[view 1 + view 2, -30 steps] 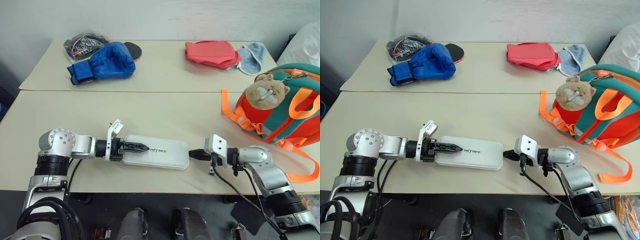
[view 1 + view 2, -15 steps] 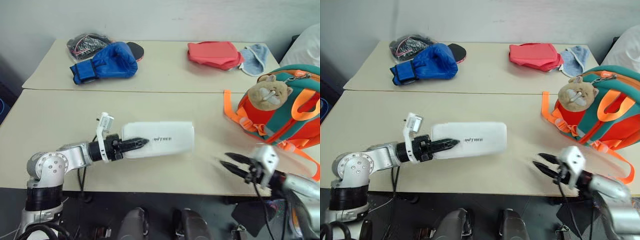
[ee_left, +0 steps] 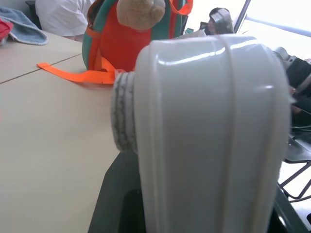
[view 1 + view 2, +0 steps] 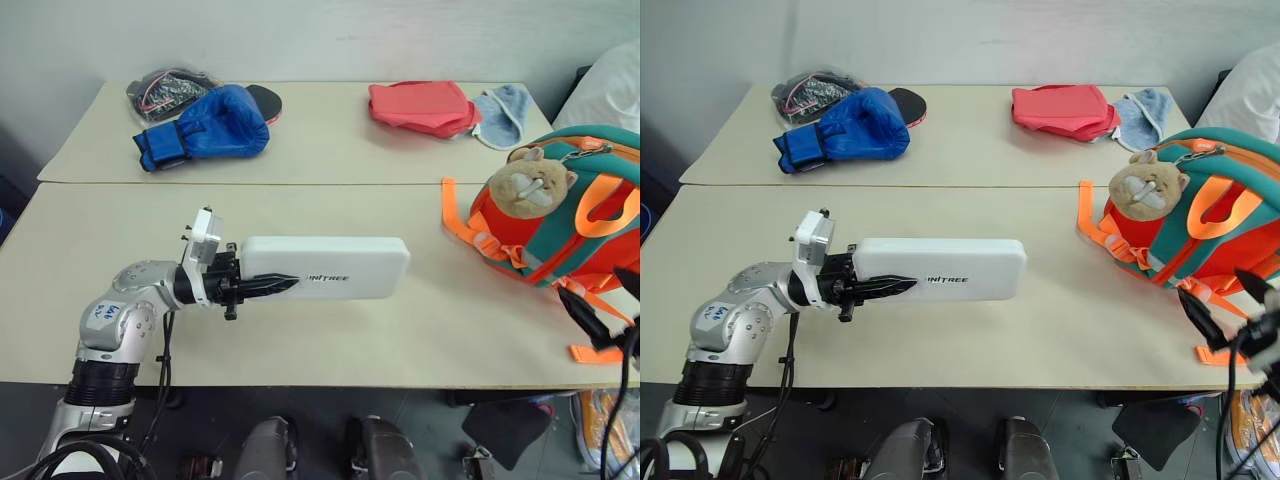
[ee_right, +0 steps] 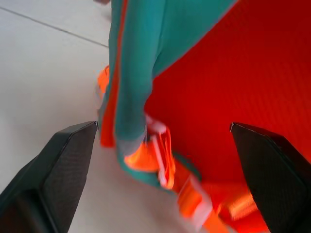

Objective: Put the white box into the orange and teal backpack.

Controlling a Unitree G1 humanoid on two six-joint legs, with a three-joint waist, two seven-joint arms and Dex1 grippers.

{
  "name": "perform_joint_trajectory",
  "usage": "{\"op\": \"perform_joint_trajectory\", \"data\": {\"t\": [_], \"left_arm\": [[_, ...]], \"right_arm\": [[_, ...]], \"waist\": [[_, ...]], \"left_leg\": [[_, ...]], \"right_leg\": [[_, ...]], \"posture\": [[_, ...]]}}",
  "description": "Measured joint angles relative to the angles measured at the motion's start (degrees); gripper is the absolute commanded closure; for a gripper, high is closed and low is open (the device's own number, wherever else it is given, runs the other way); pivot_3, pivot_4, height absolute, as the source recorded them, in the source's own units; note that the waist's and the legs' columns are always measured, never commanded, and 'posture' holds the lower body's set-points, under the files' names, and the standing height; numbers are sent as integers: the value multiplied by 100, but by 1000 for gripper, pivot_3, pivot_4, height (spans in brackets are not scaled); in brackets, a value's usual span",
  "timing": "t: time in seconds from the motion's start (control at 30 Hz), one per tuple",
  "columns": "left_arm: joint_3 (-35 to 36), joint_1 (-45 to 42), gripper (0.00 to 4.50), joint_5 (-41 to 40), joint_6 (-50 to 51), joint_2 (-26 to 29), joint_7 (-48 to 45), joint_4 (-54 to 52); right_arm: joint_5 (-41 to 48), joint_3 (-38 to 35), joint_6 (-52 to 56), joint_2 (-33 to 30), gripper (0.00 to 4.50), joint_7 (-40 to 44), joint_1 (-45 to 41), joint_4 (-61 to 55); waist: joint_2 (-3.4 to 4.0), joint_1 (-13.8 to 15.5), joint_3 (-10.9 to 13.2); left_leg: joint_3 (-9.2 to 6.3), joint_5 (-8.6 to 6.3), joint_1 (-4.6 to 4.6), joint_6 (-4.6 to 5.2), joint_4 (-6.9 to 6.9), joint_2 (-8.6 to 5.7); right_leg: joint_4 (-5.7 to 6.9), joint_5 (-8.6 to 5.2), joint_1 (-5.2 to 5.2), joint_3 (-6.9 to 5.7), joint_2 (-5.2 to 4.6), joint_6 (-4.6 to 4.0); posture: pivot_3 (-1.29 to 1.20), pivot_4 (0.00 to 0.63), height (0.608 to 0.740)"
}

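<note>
The white box (image 4: 325,268) hangs level above the near table, its lettered face turned toward me. My left gripper (image 4: 275,284) is shut on its left end, one black finger lying across the front. In the left wrist view the white box (image 3: 209,136) rises close ahead, with the backpack (image 3: 126,39) beyond it. The orange and teal backpack (image 4: 560,220) stands at the table's right end, a tan plush toy (image 4: 530,185) on its front. My right gripper (image 4: 1225,300) is open at the backpack's near lower side. Its fingers (image 5: 53,165) spread wide before the backpack (image 5: 204,73).
On the far table lie a blue boxing glove (image 4: 205,125), a black bag of cords (image 4: 165,90), a folded red-pink cloth (image 4: 420,107) and a light blue cloth (image 4: 503,112). Orange straps (image 4: 470,235) trail from the backpack onto the near table (image 4: 100,230).
My left gripper lifted the box off the table and rolled it to face me. My right gripper left the box's right end, swung right to the backpack and opened.
</note>
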Motion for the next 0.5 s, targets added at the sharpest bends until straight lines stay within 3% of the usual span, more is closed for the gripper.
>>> {"op": "perform_joint_trajectory", "data": {"t": [0.1,0.3,0.5], "left_arm": [[153,-49,3258,-302,433,-152,275,-15],[910,12,3258,-689,830,-48,755,-113],[1560,439,3258,-1110,1138,-29,1325,-495]], "right_arm": [[-245,700,-42,-17,44,-13,-1032,713],[-430,1412,-241,140,1983,89,-2262,1570],[-299,2151,-345,774,4160,440,-2632,1290]], "waist": [[4,-24,3],[4,-24,4],[4,-60,4]], "left_leg": [[0,6,-1,-2,6,1],[-1,9,-2,-1,13,1],[-2,9,-1,-1,11,1]], "right_leg": [[10,0,-2,-1,0,1],[12,1,1,-2,0,1],[14,1,1,0,-1,2]], "posture": [[0,150,740],[0,150,740],[0,150,740]]}}
